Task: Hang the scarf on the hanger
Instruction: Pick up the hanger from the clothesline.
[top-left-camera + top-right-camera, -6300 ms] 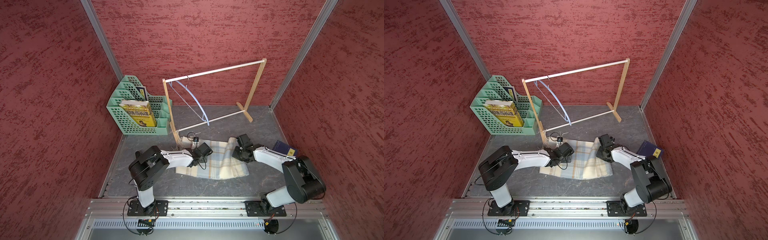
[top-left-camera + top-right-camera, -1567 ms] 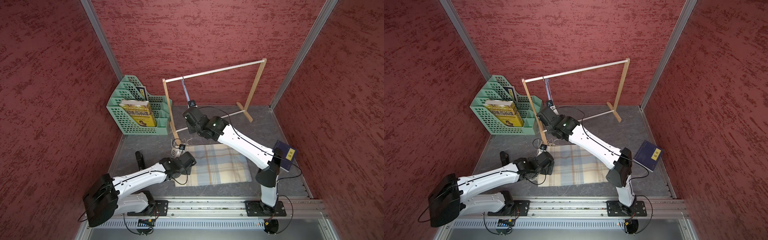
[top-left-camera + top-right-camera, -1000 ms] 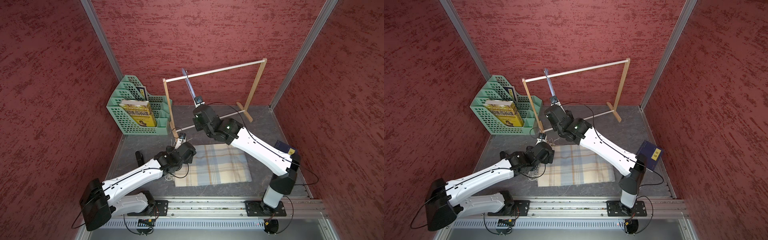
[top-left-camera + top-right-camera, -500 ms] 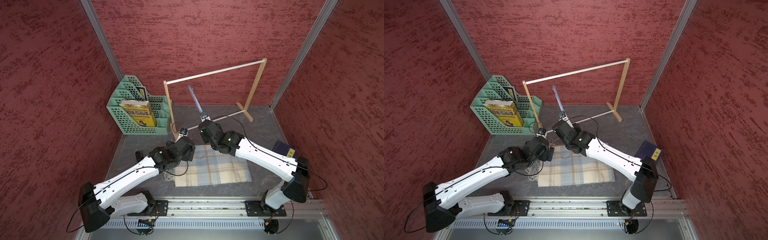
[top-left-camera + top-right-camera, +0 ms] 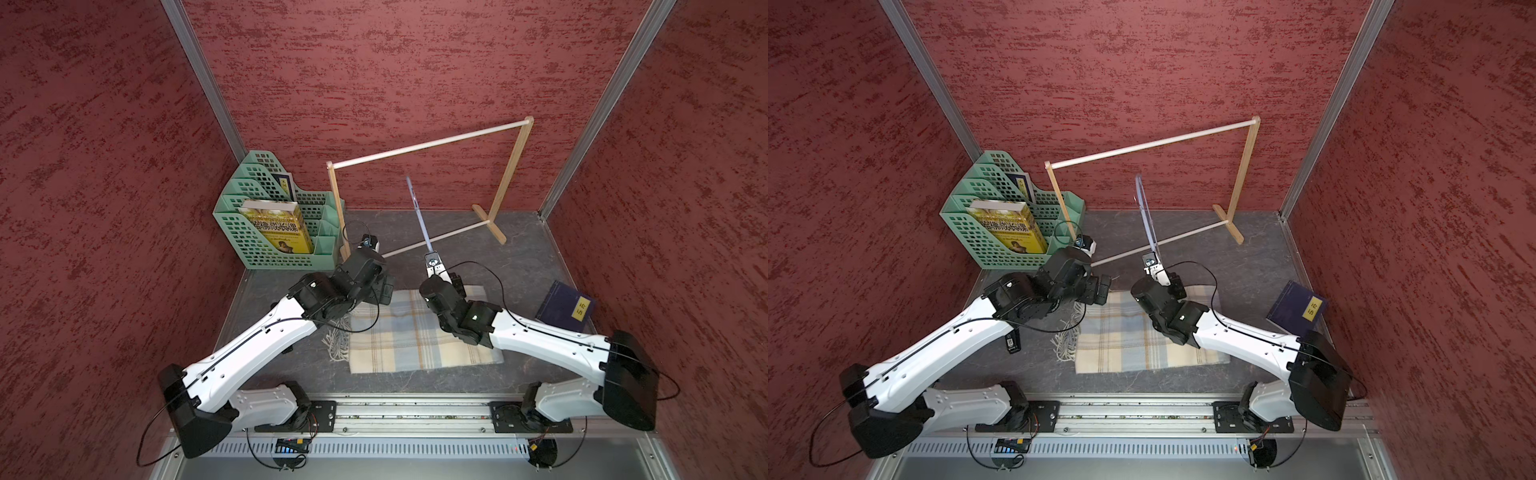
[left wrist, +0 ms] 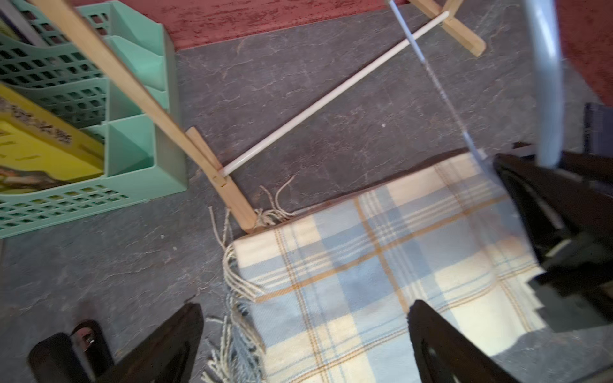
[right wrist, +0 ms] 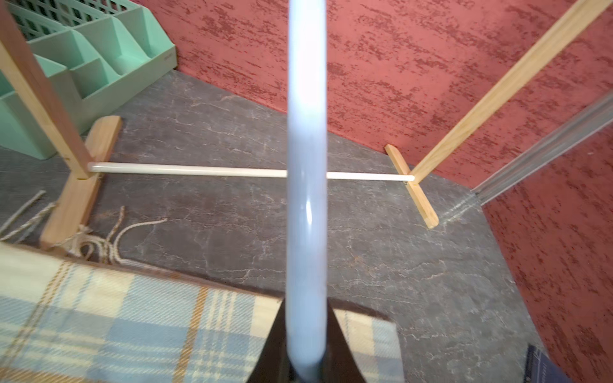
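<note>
Rack (image 5: 428, 145): stood by the back wall.
Scarf (image 5: 415, 336): lay folded flat, fringe by the rack's foot.
Hanger (image 5: 419, 216): stood upright above the scarf's far edge.
Right gripper (image 7: 306, 348): clamped the hanger's lower end.
Left gripper (image 6: 303, 345): spread wide, empty, over the fringe.

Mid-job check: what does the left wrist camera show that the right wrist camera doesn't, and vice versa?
Left wrist only: the open left claw framing the fringed end of the pale blue-and-cream plaid scarf, the yellow book in the mint-green mesh plastic organiser, and the thin straight lower bar of the pale-blue plastic hanger.
Right wrist only: just the enclosure's metal corner post.
Both: the right claw shut on the hanger's curved arm, the scarf lying flat on the grey stone-look table, the organiser, and the white lower rod of the wooden rack.
</note>
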You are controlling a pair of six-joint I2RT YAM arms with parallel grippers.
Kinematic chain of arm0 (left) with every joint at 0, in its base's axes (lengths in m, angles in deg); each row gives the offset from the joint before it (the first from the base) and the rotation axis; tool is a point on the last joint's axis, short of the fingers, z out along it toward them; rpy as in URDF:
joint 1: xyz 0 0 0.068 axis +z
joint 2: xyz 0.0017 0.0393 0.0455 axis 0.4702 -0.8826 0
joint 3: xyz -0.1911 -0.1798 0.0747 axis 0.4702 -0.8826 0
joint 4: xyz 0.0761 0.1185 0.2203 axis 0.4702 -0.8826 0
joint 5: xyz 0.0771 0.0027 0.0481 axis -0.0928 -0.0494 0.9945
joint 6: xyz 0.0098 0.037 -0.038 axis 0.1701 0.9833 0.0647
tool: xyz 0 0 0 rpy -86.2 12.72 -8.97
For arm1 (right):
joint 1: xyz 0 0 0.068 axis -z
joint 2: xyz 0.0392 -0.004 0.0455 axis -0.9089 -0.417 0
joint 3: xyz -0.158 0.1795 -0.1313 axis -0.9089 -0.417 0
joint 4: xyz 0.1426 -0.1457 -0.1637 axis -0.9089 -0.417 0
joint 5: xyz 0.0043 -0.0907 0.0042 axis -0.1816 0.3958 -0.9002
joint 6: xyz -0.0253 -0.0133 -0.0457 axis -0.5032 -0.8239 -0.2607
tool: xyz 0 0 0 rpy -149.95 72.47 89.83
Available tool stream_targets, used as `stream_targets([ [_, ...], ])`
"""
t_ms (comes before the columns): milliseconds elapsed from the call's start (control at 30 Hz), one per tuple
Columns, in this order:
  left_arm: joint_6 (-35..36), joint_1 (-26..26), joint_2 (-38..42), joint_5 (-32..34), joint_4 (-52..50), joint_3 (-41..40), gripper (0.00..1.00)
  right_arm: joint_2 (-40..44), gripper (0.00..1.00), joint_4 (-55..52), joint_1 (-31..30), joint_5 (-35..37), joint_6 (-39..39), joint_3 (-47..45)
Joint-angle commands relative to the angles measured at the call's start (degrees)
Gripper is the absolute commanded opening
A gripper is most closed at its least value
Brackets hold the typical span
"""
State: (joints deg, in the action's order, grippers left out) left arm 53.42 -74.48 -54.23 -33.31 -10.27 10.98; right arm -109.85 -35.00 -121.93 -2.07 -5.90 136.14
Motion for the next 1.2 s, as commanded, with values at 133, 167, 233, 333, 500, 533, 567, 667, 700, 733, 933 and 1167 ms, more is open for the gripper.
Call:
stream_targets([
  [133, -4.1, 0.0, -8.7, -13.9, 9.4, 10.8, 1.0, -9.7, 0.0, 27.3, -1.9, 16.6, -13.1, -2.7],
  [167, -4.7, -0.1, -9.4, -14.6, 10.6, 11.8, 0.99, -10.7, 0.0, 28.6, -1.9, 16.7, -13.9, -2.3],
  [233, -6.3, -0.1, -10.2, -15.2, 13.5, 12.6, 0.98, -12.2, 0.0, 29.9, -1.9, 16.6, -14.7, -1.5],
  [333, -9.9, 0.5, -10.8, -14.7, 17.6, 11.9, 0.95, -13.4, 0.0, 31.5, -1.9, 15.8, -15.9, -0.2],
  [500, -13.2, 1.8, -9.6, -15.1, 23.8, 8.4, 0.89, -15.3, 0.0, 31.7, -1.7, 14.3, -16.4, 1.2],
  [533, -13.2, 1.9, -9.0, -14.8, 24.3, 8.1, 0.88, -15.9, 0.0, 31.7, -1.6, 13.9, -16.3, 1.5],
  [567, -12.9, 2.3, -8.4, -14.4, 23.9, 8.5, 0.88, -16.6, 0.0, 31.3, -1.5, 13.8, -16.3, 1.9],
  [667, -11.0, 4.0, -7.5, -11.6, 19.2, 12.4, 0.89, -18.1, 0.0, 28.6, -1.0, 13.3, -14.9, 3.1],
  [700, -10.5, 4.9, -7.4, -11.1, 17.8, 13.8, 0.9, -18.3, 0.0, 27.9, -0.9, 13.1, -14.2, 3.3],
  [733, -10.4, 5.9, -7.4, -11.1, 16.7, 14.7, 0.9, -18.2, 0.0, 27.2, -1.0, 12.7, -13.5, 3.5],
  [933, -9.8, 9.6, -9.0, -12.2, 16.5, 16.4, 0.93, -17.8, 0.0, 22.6, -1.0, 11.1, -10.0, 5.0],
  [1167, -13.6, 10.1, -12.8, -14.2, 20.4, 14.4, 0.93, -17.4, 0.0, 18.7, -1.0, 10.5, -7.0, 6.5],
])
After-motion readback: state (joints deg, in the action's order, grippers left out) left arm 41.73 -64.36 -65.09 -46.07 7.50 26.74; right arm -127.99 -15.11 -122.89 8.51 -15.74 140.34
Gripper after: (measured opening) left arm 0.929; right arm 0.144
